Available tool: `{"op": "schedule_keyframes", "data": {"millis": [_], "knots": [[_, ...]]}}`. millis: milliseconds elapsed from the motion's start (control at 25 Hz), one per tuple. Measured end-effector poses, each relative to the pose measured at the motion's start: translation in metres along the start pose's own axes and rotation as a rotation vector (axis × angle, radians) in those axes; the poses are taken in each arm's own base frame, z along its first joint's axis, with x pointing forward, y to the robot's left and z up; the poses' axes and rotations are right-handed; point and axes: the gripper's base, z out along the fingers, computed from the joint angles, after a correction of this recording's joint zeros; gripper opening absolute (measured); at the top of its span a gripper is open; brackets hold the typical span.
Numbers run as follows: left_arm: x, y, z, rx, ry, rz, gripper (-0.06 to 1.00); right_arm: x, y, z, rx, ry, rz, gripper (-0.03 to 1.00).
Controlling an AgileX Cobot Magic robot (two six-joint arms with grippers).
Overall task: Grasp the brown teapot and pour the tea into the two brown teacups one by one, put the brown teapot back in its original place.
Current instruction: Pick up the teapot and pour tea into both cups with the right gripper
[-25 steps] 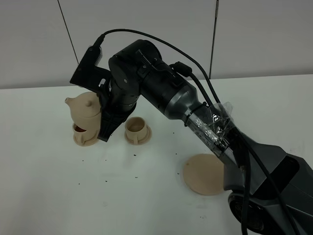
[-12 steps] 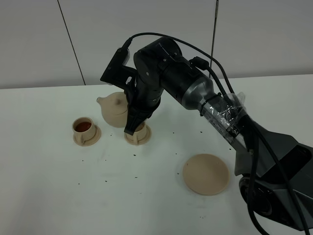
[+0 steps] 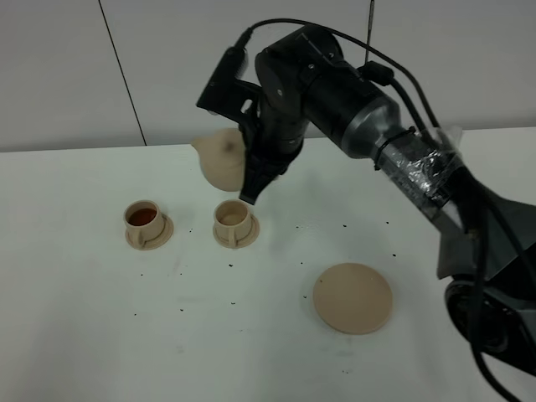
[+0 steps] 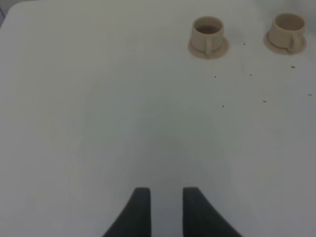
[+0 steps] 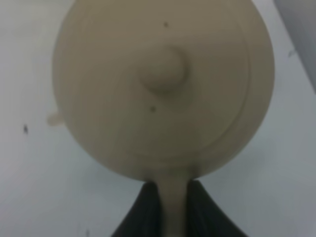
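Near two teacups (image 3: pixel 234 219), one teapot (image 3: pixel 223 159)

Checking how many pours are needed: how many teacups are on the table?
2. The left teacup, with dark tea inside, stands toward the table's left side; the right teacup stands beside it, near the teapot held aloft. None appears hidden.

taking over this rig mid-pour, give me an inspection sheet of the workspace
surface: white table, no puddles seen
job's things: brown teapot lifted off the table; filled teacup holds reddish tea; second teacup, fill unclear; round saucer bare
clutter: dark specks scattered on table
grippers: right gripper shut on teapot handle; left gripper slightly open, empty
cables: black cables run along right arm
surroundings: plain white wall
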Motion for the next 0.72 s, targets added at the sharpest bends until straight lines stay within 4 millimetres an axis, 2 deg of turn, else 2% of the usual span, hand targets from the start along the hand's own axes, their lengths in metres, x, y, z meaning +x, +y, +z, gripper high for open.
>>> {"op": "schedule_keyframes", "data": {"millis": [200,480,720], "knots": [[0.0,0.0,0.0,0.0,0.0,0.0,0.23,0.018,0.007,-0.004,-0.043,0.089,-0.021,0.1],[0.0,0.0,0.0,0.0,0.0,0.0,0.23,0.026,0.007,-0.007,-0.033,0.134,-0.043,0.1],[0.0,0.0,0.0,0.0,0.0,0.0,0.23,0.034,-0.002,-0.005,-0.01,0.157,-0.055,0.1]]}}
